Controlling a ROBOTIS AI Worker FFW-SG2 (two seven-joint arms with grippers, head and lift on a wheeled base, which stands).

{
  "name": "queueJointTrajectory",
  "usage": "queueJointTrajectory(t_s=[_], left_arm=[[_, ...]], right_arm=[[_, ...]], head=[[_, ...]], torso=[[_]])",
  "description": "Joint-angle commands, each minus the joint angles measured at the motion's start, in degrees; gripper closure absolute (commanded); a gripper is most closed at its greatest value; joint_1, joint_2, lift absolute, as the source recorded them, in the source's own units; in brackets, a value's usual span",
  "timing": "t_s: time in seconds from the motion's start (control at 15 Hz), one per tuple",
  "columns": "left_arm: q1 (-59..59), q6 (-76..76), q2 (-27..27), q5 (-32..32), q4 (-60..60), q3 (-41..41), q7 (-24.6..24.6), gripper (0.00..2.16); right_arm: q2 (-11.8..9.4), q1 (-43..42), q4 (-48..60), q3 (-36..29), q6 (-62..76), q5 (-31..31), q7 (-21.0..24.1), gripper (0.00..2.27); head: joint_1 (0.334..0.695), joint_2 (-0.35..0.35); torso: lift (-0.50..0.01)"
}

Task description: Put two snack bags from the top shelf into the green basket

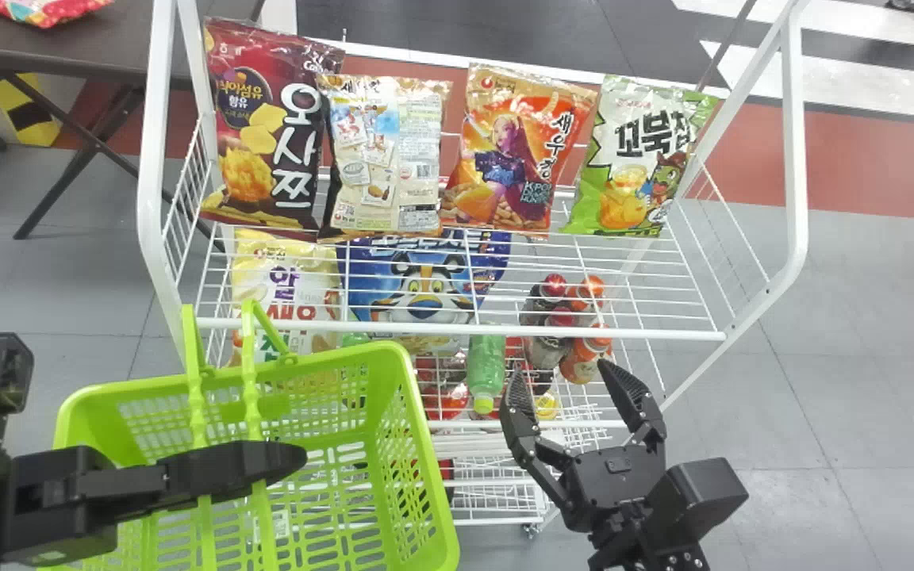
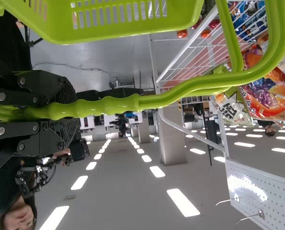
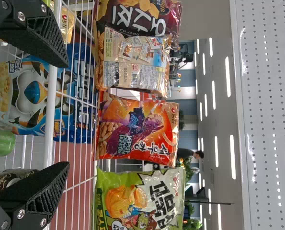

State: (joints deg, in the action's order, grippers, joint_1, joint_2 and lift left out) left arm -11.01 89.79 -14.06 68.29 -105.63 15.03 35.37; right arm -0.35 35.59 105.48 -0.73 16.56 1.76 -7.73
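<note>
You have four snack bags standing in a row along the back of the top shelf [image 1: 624, 335]. From the left they run: a dark red-brown bag [image 1: 270, 119], a cream bag [image 1: 385, 151] printed with small pictures, an orange bag [image 1: 514, 155] with a figure on it, and a green-and-white bag [image 1: 635, 159]. The cream one overlaps the edge of the red-brown one; the orange one stands just beside the cream, and you can see a gap between it and the green-and-white one, which leans a little.

Your green basket [image 1: 417, 412] is in front of the rack, toward the left, with its handles [image 1: 249, 373] raised. Your left hand [image 1: 270, 461] is closed on those handles, over the basket.

Your right hand [image 1: 562, 371] is in front of the rack, to the right of the basket, its two fingers spread apart and pointing toward the shelves.

Under the top shelf you have a yellow bag [image 1: 286, 274] at the left and a blue bag [image 1: 425, 277] with a tiger face beside it. Further right are a green bottle [image 1: 487, 365] and a cluster of bottles [image 1: 576, 309] with red and orange caps. Off to the left, past the rack, a dark tabletop [image 1: 108, 44] carries a red patterned packet [image 1: 48, 9].
</note>
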Motion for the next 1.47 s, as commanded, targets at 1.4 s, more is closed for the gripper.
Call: queueJointTrajectory(t_s=[1.4], left_arm=[[-0.06,0.24,0.44,-0.17,0.25,-0.61,-0.30,2.14]], right_arm=[[0.40,-26.72,-10.03,7.84,-17.93,-0.79,0.00,0.08]], head=[[0.695,-0.101]], torso=[[0.000]])
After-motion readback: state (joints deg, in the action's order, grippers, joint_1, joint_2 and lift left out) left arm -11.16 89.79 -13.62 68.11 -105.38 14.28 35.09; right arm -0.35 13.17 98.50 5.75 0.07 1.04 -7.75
